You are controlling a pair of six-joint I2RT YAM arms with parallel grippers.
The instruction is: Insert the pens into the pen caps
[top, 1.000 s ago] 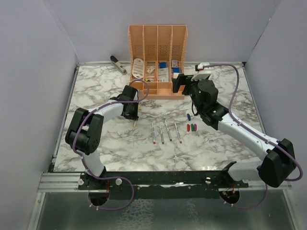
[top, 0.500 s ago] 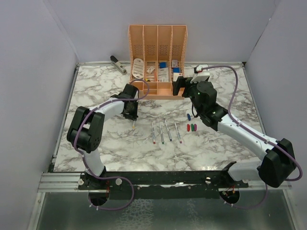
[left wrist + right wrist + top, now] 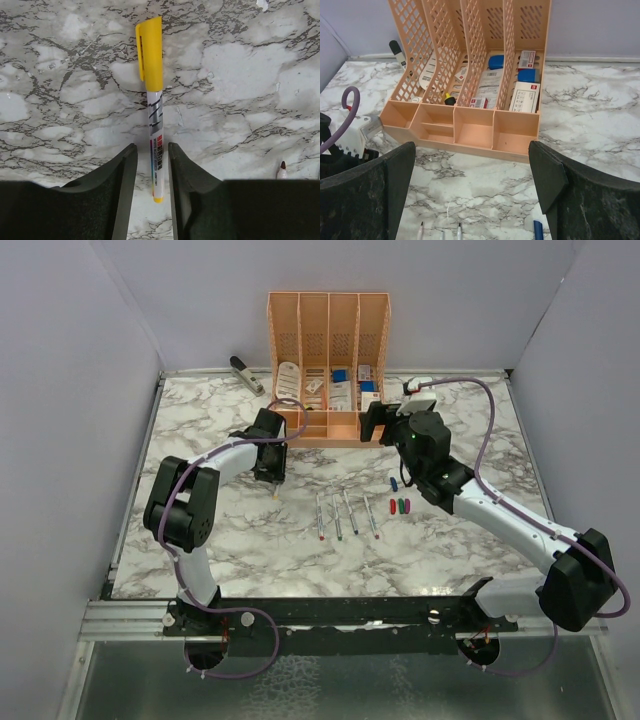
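A grey-white pen with the yellow cap [image 3: 150, 47] pushed onto its tip lies flat on the marble table. Its rear end lies between the fingers of my left gripper [image 3: 152, 150], which is slightly open with a gap on each side of the pen. In the top view this gripper [image 3: 272, 472] stands just behind the capped pen [image 3: 276, 492]. Several uncapped pens [image 3: 344, 514] lie side by side at mid-table. The blue cap [image 3: 393, 482], red cap [image 3: 393, 507], green cap [image 3: 401, 506] and magenta cap [image 3: 408, 505] lie to their right. My right gripper [image 3: 374, 420] is wide open and empty, above the table in front of the organizer.
The orange organizer [image 3: 328, 430] with white stationery stands at the back centre, and also shows in the right wrist view [image 3: 470, 135]. A grey stapler [image 3: 245, 373] lies at the back left. Walls close in the table's left, right and far sides.
My left gripper has drawn back toward the far side, and the capped pen now lies on the table. My right gripper has hardly moved.
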